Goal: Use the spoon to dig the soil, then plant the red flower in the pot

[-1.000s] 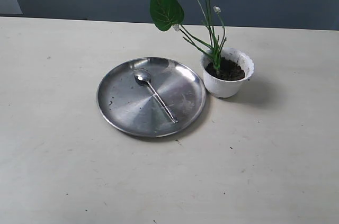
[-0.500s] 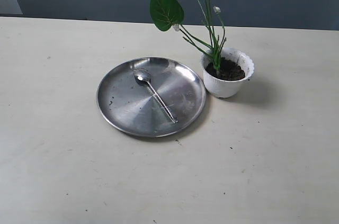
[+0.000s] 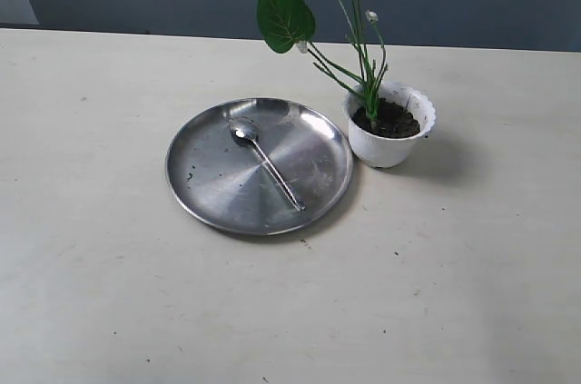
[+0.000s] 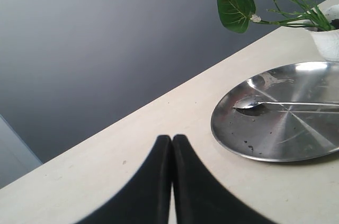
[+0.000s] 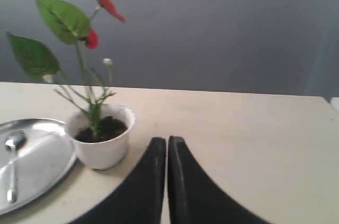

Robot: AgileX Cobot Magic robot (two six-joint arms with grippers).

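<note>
1. In the left wrist view we see the left gripper (image 4: 171, 144) with its two black fingers pressed together, so no gap is between them and nothing is held. It is above the pale table (image 4: 159, 123), apart from the steel plate (image 4: 249, 152).
2. In the right wrist view we see the right gripper (image 5: 167, 147) in the same state: both fingers are closed one against the other and they carry nothing. It is near the pot (image 5: 103, 150), but it does not touch it.
3. In the exterior view neither gripper is visible.
4. The spoon (image 3: 263, 162) lies flat on the steel plate (image 3: 195, 143), with the bowl toward the far rim and the thin handle pointing to the near right rim.
5. A few dark crumbs are scattered on the plate surface.
6. The pot (image 3: 390, 146) stands upright on the table (image 3: 109, 293), just beside the right edge of the plate.
7. The soil (image 3: 392, 121) fills the pot, dark and clumpy, up to near the wavy rim.
8. The red flower (image 3: 359, 48) stands in this soil, its green stems going up and its broad leaves spreading to the left above the plate.
9. The red blooms are at the top, partly cut by the frame edge in the exterior view.
</note>
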